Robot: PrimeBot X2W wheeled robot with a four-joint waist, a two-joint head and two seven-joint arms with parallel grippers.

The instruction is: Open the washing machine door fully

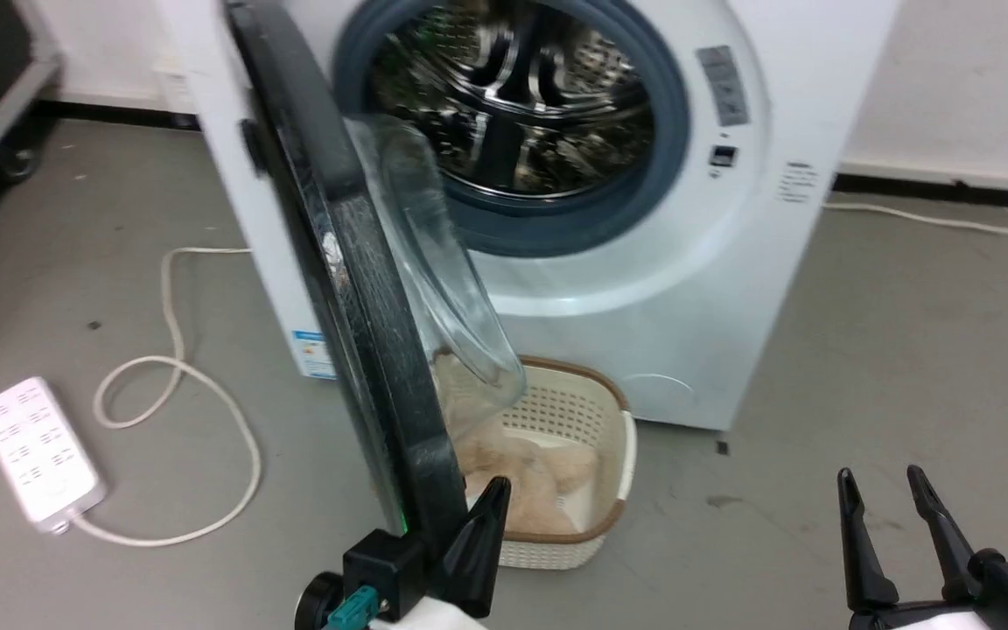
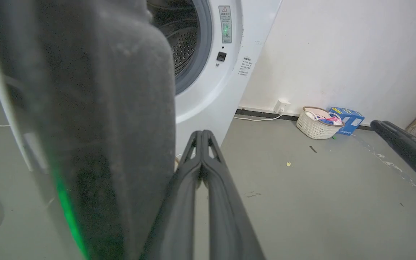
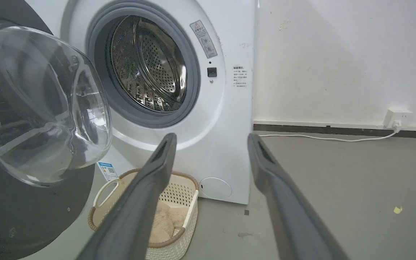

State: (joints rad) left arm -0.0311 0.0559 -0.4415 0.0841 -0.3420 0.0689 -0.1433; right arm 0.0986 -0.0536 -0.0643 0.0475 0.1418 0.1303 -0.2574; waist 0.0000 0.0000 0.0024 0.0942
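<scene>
One pinched-together left tool (image 1: 495,490) sits beside the washing machine door's (image 1: 364,289) edge.

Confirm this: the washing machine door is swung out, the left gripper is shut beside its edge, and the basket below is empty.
Wrong about the basket: the right wrist view shows something beige and fluffy lying in it. The washing machine door is swung out and the left gripper is shut beside its edge.

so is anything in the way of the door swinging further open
Nothing visible does. On the door's outer side a flat power strip and its cable lie low on the floor. The basket sits on its inner side.
</scene>
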